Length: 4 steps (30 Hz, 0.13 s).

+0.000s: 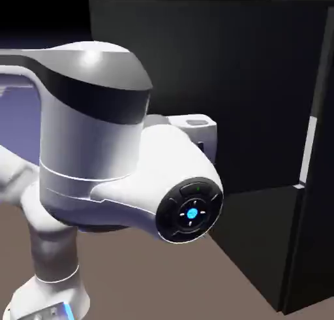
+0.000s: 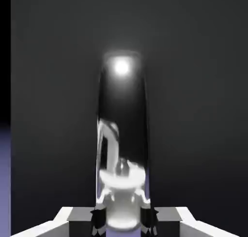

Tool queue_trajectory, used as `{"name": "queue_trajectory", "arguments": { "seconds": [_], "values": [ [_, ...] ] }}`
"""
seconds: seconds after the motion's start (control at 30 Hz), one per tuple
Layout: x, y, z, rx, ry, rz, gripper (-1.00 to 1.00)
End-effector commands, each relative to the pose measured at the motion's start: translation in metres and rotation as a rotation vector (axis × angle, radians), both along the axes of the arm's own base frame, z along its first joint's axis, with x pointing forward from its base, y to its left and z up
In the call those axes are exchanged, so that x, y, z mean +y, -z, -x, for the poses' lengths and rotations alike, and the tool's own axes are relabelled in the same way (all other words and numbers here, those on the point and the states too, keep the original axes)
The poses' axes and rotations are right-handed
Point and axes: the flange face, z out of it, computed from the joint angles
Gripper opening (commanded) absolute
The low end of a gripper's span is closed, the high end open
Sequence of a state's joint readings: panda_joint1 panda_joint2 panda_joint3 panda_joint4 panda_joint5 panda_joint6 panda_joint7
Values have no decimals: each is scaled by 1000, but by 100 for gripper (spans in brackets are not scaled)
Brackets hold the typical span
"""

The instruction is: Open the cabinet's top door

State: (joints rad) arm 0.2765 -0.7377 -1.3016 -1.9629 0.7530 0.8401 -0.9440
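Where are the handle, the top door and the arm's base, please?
Handle (image 2: 122, 91): hand view, its upper part.
Top door (image 1: 254, 83): exterior view, its bare panel.
Arm's base (image 1: 64, 290): exterior view, its white shell.

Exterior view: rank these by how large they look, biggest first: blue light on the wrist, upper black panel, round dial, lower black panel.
1. Upper black panel
2. Lower black panel
3. Round dial
4. Blue light

The glossy white, rounded robot arm (image 1: 91, 149) wears a black-and-grey shoulder band; below that band, a black disc (image 1: 190, 209) circles a glowing blue button (image 1: 192, 213).
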Motion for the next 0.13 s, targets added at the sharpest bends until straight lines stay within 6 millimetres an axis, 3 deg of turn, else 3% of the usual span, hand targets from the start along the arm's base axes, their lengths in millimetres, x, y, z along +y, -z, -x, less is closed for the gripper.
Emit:
{"name": "queue_trajectory", "arguments": {
  "seconds": [0.0, 0.1],
  "values": [
    [-6, 0, -2, 0, -14, 0, -100],
    [-21, 0, -7, 0, -54, 0, -100]
  ]
}}
